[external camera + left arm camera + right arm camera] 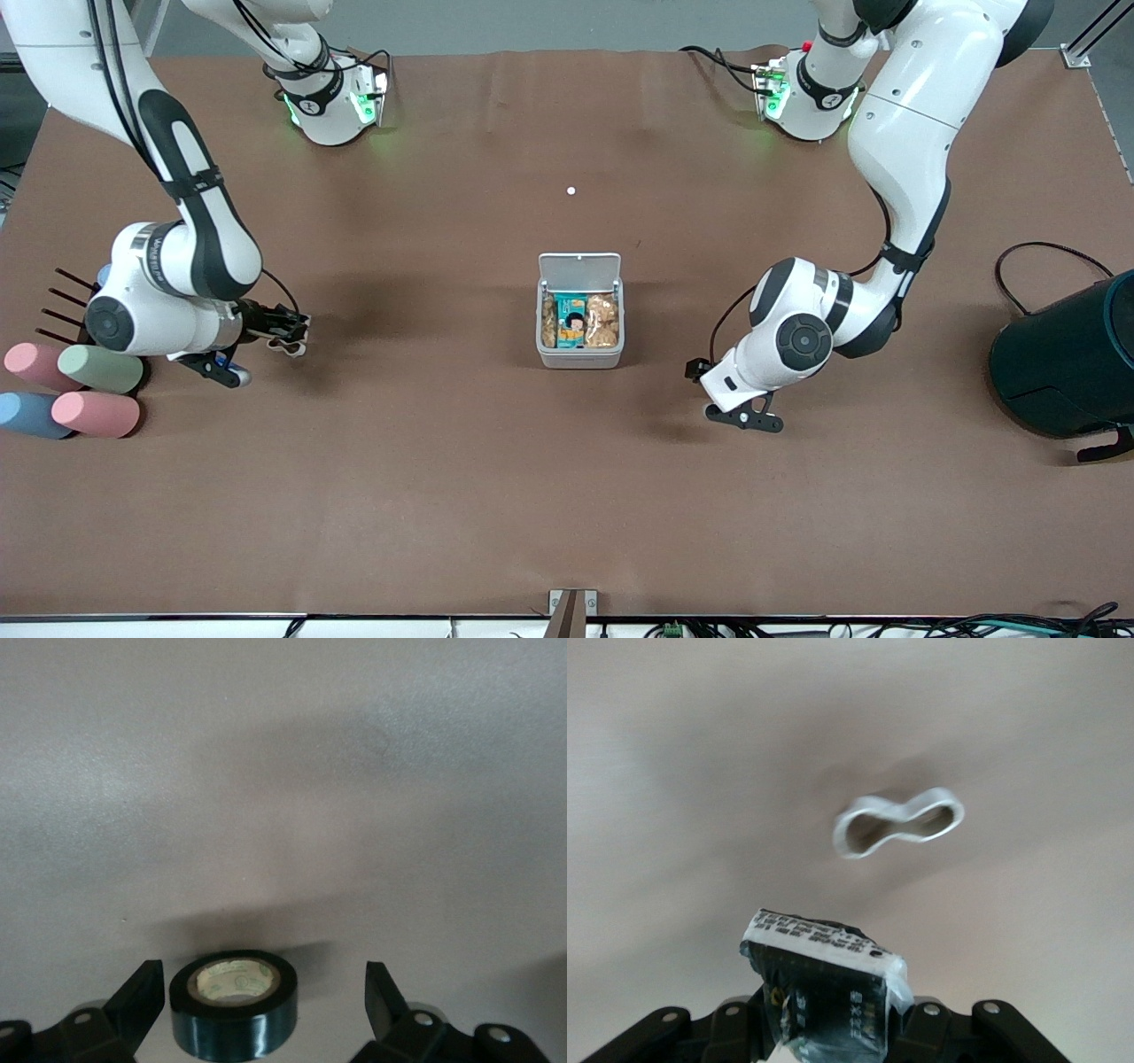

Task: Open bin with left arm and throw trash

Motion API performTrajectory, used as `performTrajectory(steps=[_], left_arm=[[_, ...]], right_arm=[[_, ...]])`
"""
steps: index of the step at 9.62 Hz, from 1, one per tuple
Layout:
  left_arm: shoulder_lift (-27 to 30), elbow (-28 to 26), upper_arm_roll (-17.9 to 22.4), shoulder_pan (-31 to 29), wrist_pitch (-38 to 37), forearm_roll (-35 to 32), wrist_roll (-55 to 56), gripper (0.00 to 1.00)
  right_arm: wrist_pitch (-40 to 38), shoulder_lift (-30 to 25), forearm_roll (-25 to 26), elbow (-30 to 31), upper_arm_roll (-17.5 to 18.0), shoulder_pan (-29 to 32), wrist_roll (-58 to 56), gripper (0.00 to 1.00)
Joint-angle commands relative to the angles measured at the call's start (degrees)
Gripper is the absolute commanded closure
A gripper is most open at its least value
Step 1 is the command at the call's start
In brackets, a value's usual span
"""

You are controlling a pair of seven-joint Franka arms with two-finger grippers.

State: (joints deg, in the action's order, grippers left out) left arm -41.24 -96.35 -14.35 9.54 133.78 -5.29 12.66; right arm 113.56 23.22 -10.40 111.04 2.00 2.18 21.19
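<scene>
the brown table (443, 496) carries everything, with the bin (580, 335) near its middle as the landmark. toward the left arm's end of the table from the bin sits a big dark-teal round container (1067, 363), and toward the right arm's end lie several pastel cylinders (75, 390). the left arm (895, 159) reaches down beside the bin on its own end, and the right arm (177, 221) comes down well apart from the bin at the other end.

the bin is a small light-grey box with its white lid (580, 267) swung up and open, and snack packets show inside. the left gripper (749, 416) sits low at the table, a little nearer the front camera than the bin, its fingers spread wide with the black tape ring (234, 1004) standing loose between them. the right gripper (288, 335) is clamped on the crumpled black wrapper (824, 979), over the table; the thin white loop (899, 824) lies on the table just beside it. a tiny white dot (570, 190) lies farther from the front camera than the bin.
</scene>
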Motion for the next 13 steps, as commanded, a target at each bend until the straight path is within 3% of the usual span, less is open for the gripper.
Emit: performTrajectory(steps=[1, 3, 5, 6, 7, 10, 13], left_arm=[[0.8, -2.6, 0.1, -0.1, 1.8, -0.9, 0.3, 0.0], [0.8, -3.5, 0.2, -0.2, 1.8, -0.9, 0.1, 0.03], [1.0, -3.4, 0.1, -0.6, 1.8, -0.9, 0.1, 0.71], [1.2, -3.4, 0.1, -0.7, 1.8, -0.9, 0.3, 0.94], [1.2, -3.3, 0.1, -0.7, 1.7, -0.9, 0.5, 1.0], [1.5, -3.1, 0.1, -0.7, 1.6, -0.9, 0.5, 1.0], [5.4, -2.4, -0.4, -0.4, -0.1, -0.9, 0.6, 1.0]], right_arm=[[-4.2, -2.9, -2.4, -3.7, 0.3, -5.4, 11.5, 1.0], [-6.2, -2.8, -7.1, -12.1, 0.6, -13.8, 24.5, 1.0], [-5.7, -1.6, -9.5, -20.8, 0.5, -23.9, 34.5, 1.0], [-5.3, 0.5, -9.5, -23.8, 0.5, -27.6, 36.7, 1.0], [-3.1, 3.2, -9.3, -27.4, 0.5, -31.3, 40.0, 0.99], [6.3, 6.8, -8.6, -28.6, 0.4, -39.4, 42.7, 0.98], [10.1, 10.3, -8.4, -28.7, 0.4, -41.2, 42.4, 0.93]])
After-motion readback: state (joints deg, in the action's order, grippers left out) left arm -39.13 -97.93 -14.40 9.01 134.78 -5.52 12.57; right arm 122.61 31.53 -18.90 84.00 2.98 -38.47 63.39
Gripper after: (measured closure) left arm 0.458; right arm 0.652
